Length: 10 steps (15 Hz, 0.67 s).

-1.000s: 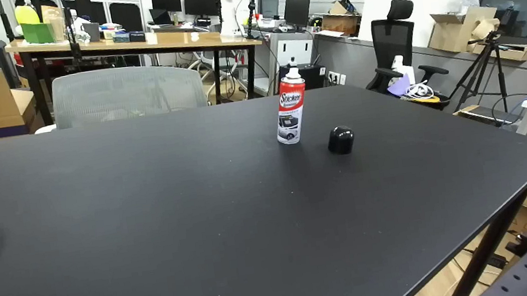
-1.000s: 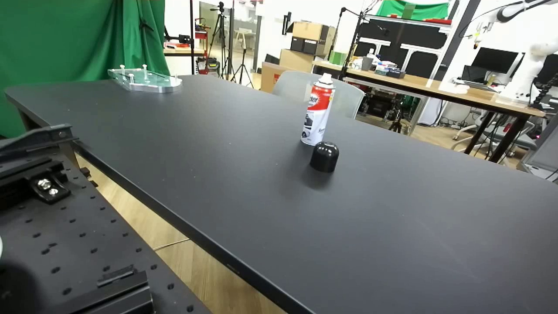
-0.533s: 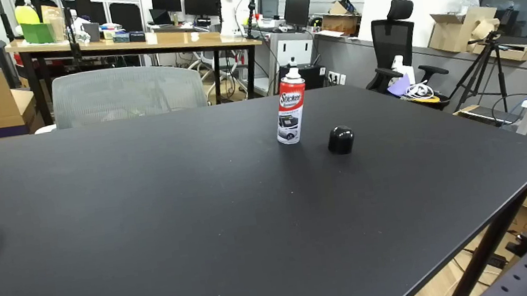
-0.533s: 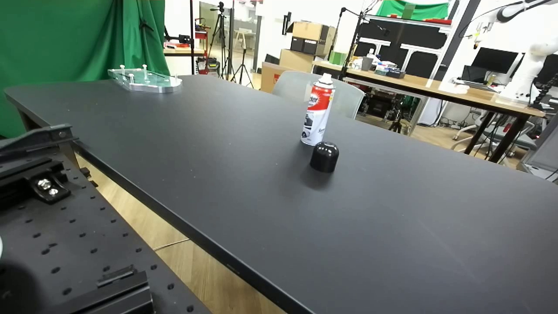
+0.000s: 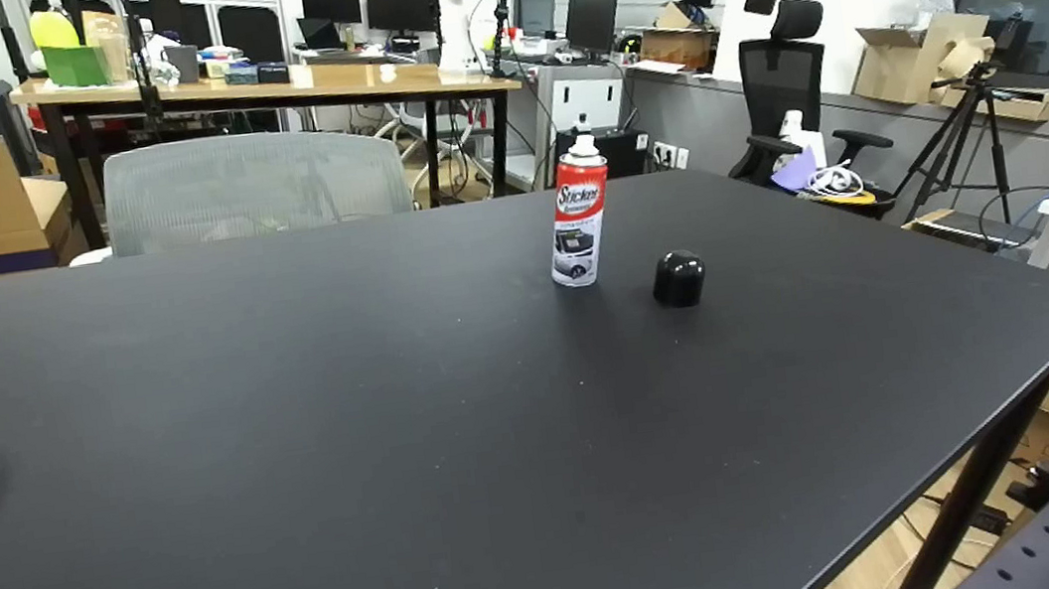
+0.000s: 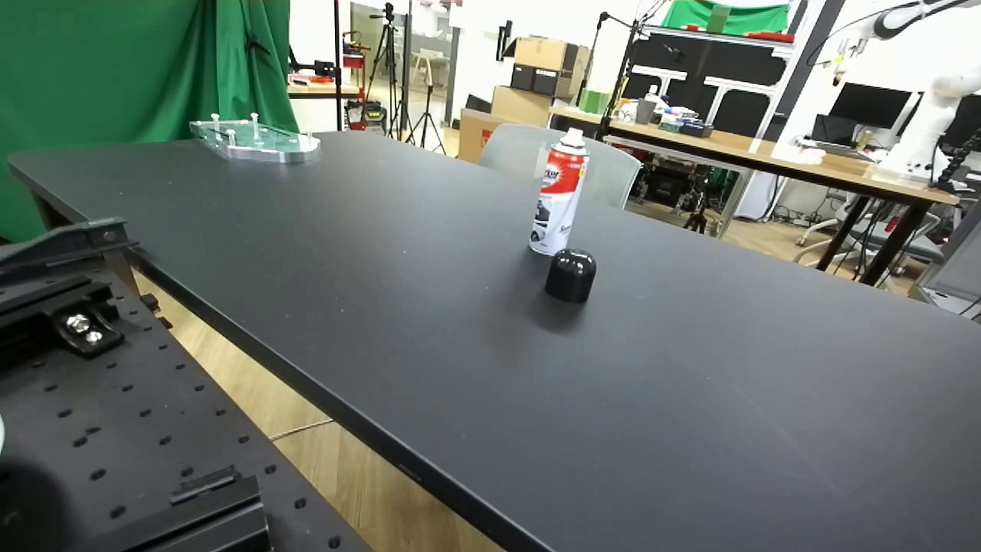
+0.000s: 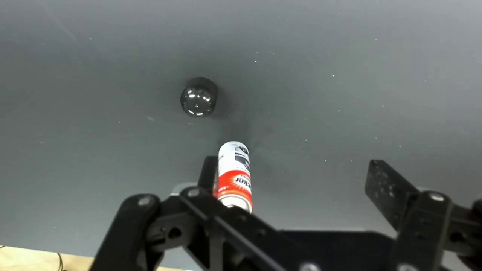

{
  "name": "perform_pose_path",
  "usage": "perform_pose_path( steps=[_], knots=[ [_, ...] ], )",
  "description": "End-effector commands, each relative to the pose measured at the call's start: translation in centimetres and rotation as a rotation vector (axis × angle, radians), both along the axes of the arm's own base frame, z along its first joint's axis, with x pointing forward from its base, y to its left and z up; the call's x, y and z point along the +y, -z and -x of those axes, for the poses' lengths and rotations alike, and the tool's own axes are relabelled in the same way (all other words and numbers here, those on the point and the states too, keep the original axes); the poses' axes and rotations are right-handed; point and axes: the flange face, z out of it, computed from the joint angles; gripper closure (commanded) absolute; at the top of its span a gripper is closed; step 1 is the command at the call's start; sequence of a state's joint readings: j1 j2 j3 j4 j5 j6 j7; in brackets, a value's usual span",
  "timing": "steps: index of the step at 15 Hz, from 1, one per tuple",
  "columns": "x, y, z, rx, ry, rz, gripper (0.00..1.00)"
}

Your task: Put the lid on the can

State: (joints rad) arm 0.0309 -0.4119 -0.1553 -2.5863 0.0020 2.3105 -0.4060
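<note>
overhead, the gripper (image 7: 294,174) hangs with jaws spread wide; in the wrist view the black lid (image 7: 199,98) rests on the table (image 7: 320,94) at eleven o'clock from the upright can (image 7: 233,165).

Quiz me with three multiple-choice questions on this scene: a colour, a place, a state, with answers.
1. The Sticker spray can is mainly white and: A green; B red; C blue.
2. The black domed cap is: A on the table, apart from the can; B atop the can; C under the table.
3. The hand is: A shut on the cap; B shut on the can; C open.

1 B: both exterior views show red. 2 A: the wrist view shows a gap between them. 3 C: it is spread wide there.
</note>
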Motion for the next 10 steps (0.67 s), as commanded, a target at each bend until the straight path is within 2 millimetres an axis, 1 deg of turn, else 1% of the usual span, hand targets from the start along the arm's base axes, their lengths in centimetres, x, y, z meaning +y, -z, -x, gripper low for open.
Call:
perform_pose_path(
  steps=[1,3,6,8,10],
  knots=[
    [-0.9,3.8,-1.7,0.051,-0.055,0.021,0.0],
    [-1.7,6.2,-2.2,0.095,-0.071,0.018,0.0],
    [-3.1,9.7,-2.4,0.149,-0.08,0.016,0.0],
    [-3.9,11.7,-2.5,0.165,-0.082,0.025,0.0],
    [-4.6,13.3,-2.6,0.164,-0.083,0.037,0.0]
  ],
)
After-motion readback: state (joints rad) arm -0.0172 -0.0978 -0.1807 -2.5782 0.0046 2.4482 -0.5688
